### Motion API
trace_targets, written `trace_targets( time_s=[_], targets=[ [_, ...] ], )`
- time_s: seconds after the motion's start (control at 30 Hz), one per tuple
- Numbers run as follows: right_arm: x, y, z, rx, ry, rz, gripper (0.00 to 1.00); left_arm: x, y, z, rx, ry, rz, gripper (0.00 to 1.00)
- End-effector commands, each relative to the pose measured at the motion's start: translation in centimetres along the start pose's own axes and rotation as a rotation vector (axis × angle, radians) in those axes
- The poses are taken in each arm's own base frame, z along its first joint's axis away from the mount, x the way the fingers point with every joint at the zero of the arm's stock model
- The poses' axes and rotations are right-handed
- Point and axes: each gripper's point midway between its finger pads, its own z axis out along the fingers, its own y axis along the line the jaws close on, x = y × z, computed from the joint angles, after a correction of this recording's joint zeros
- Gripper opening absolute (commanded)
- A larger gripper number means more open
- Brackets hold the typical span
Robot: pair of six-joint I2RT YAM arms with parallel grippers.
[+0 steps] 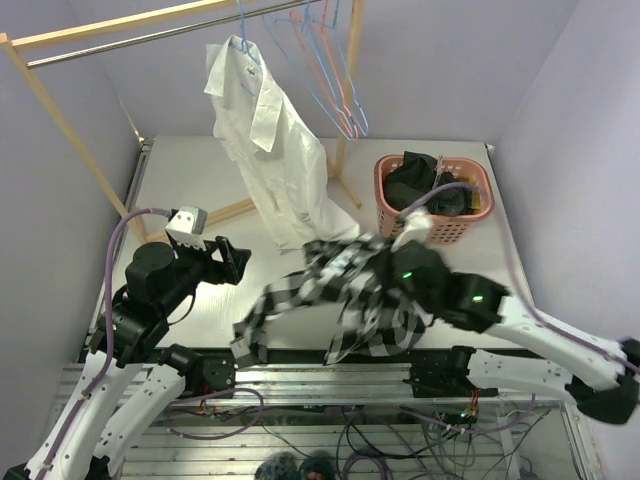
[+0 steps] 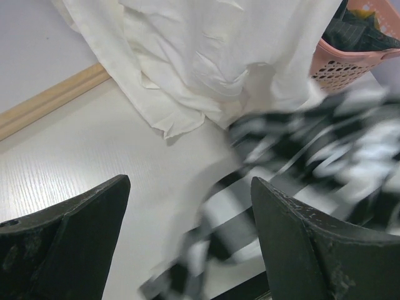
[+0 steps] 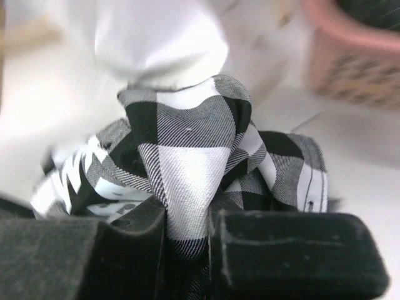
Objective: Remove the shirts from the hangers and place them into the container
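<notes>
Flannel [image 1: 335, 292] pinched in right claw [image 3: 209, 228], near centre; left claw [image 2: 190, 215] spread, empty; white shirt [image 1: 280, 160] hangs far left

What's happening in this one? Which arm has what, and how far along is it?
The right hand is shut on the checked shirt, with no hanger visible in it. The cloth trails over the table, short of the pink basket. The left hand is open and holds nothing. The white shirt hangs from a blue hanger on the rail. The basket shows mostly dark clothing.
</notes>
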Motion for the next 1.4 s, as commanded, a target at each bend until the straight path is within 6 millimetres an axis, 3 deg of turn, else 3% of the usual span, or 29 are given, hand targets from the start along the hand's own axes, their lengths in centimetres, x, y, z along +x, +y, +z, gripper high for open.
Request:
trace_targets(
  time_s=[0.0,0.13,0.37,0.47,0.57,0.77,0.93,1.03,1.13,1.23,1.37],
  targets=[
    [-8.3,-7.8,-6.0,0.233,-0.176,0.024,0.0,0.0,0.1,0.1,-0.008,0.001,-0.006,0.89],
    [-15.2,-10.1,-10.9,0.386,-0.292,0.02,0.0,0.0,0.0,0.1,-0.006,0.0,-0.005,0.9],
    [-26.7,-9.8,-17.3,0.45,-0.524,0.057,0.0,0.1,0.0,0.1,-0.002,0.002,-0.005,0.9],
    [-30.5,-9.8,-20.4,0.445,-0.616,0.096,0.0,0.1,-0.1,0.1,0.004,0.003,-0.003,0.9],
    [-33.2,-10.3,-22.8,0.487,-0.681,0.109,0.0,0.1,-0.3,0.1,0.01,0.003,-0.002,0.9],
    [-36.9,-11.7,-26.4,0.684,-0.79,0.097,0.0,0.4,-0.4,0.3,0.016,0.015,0.0,0.9],
    [-39.3,-8.7,-27.3,0.725,-0.794,-0.015,0.02,0.4,-0.4,0.3,0.019,0.017,0.0,0.9],
    [-41.1,-7.2,-28.2,0.656,-0.837,0.009,0.03,0.4,-0.5,0.3,0.024,0.019,0.001,0.9],
    [-41.5,-5.8,-27.4,0.643,-0.836,-0.015,0.03,0.5,-0.6,0.3,0.027,0.02,0.002,0.9],
    [-41.2,-4.2,-25.2,0.669,-0.799,-0.107,0.05,0.5,-0.7,0.3,0.03,0.02,0.003,0.9],
    [-40.0,-4.7,-22.8,0.753,-0.723,-0.151,0.06,0.5,-0.9,0.2,0.036,0.019,0.005,0.9]
  ],
)
